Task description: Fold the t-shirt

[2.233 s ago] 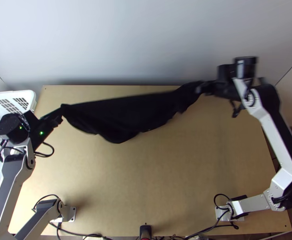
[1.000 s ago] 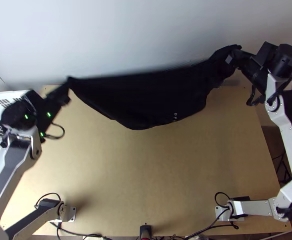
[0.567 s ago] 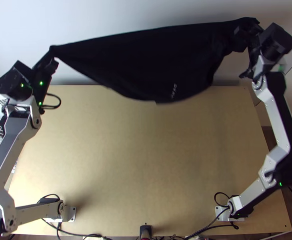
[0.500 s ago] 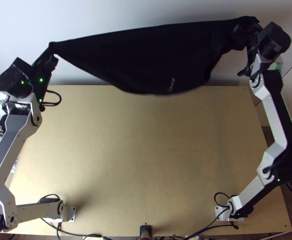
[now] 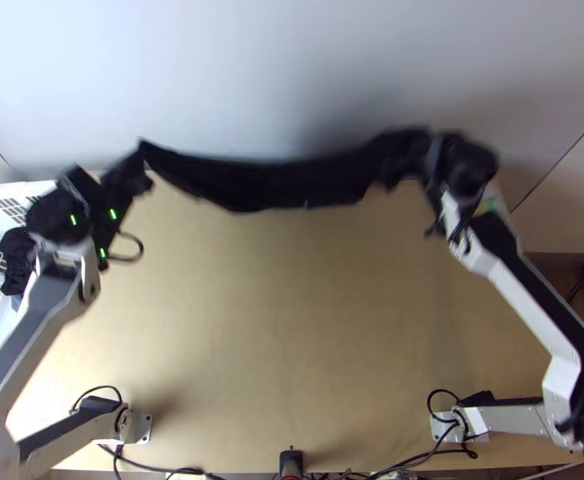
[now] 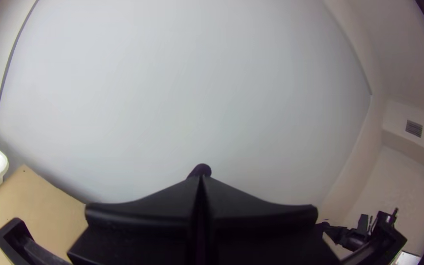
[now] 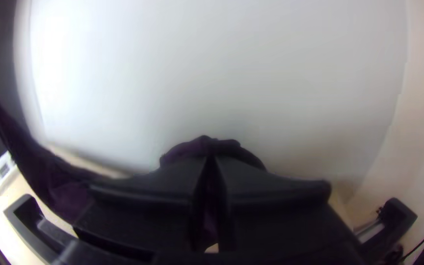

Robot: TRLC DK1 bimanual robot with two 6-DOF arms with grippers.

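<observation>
Below me spreads one smooth, pale wooden desk [image 5: 292, 336]. Toward its far edge, my black left hand [image 5: 138, 158] and black right hand [image 5: 408, 156] each pinch one soft, black fabric t-shirt [image 5: 268, 186], sagging between them.

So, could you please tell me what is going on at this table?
The robot's two arms are holding up a black t-shirt between them: the left gripper is closed on one end and the right gripper on the other. The shirt hangs, sagging in the middle, over the far edge of the wooden table. The job is to fold it, but it is not yet laid down. A white basket stands at the table's left side.
</observation>
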